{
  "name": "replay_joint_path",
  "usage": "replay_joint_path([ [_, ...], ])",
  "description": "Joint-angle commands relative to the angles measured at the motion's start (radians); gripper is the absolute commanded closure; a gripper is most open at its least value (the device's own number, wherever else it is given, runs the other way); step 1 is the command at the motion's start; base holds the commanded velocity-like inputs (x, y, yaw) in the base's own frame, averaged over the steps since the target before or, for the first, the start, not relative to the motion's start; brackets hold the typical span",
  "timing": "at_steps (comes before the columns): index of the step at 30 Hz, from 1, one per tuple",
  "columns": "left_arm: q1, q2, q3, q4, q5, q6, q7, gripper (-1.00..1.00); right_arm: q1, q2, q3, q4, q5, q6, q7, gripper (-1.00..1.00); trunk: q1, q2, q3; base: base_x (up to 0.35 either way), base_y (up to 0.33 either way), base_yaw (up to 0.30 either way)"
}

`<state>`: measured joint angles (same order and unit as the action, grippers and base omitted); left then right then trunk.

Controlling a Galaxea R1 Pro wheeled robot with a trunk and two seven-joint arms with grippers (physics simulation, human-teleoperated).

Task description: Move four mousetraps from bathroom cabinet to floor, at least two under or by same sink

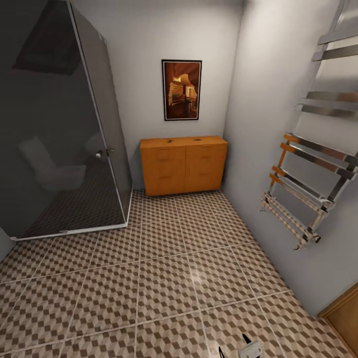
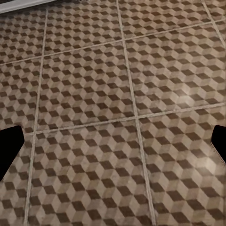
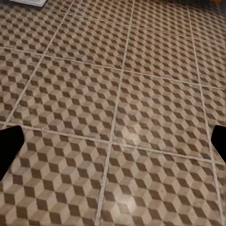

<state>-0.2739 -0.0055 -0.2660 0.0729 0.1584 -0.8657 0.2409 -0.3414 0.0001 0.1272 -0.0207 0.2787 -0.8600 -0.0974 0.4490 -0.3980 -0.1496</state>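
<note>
The orange-brown cabinet (image 1: 183,164) stands against the far wall in the head view, its drawers shut. Two tiny flat dark things (image 1: 170,141) (image 1: 198,139) lie on its top, too small to tell whether they are mousetraps. The cube-patterned bathroom floor (image 1: 164,278) stretches from me to the cabinet. My left gripper (image 2: 113,146) hangs open over bare floor tiles (image 2: 94,94), its dark fingertips (image 2: 10,146) far apart. Likewise my right gripper (image 3: 113,146) is open above the tiles (image 3: 141,94), holding nothing. The sink is out of view.
A dark glass shower enclosure (image 1: 59,124) fills the left corner beside the cabinet. A chrome and wood towel rack (image 1: 308,189) juts from the right wall. A framed picture (image 1: 181,89) hangs above the cabinet. A wooden door edge (image 1: 345,318) shows at the lower right.
</note>
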Motion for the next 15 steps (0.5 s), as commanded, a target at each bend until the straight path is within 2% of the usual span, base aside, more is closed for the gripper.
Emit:
replay_joint_path([
  [1, -0.002, -0.001, -0.009, 0.004, 0.009, -0.006, 0.0, -1.0, -0.001, 0.0, 0.008, 0.001, 0.004, -0.002, -0.01, -1.0, 0.001, -0.002, -0.002, 0.25, -0.188, 0.046],
  [15, -0.001, -0.001, -0.009, 0.004, 0.009, -0.006, 0.001, -1.0, -0.001, 0.0, 0.008, 0.002, 0.004, -0.002, -0.01, -1.0, 0.001, -0.002, 0.008, 0.261, -0.187, 0.006],
])
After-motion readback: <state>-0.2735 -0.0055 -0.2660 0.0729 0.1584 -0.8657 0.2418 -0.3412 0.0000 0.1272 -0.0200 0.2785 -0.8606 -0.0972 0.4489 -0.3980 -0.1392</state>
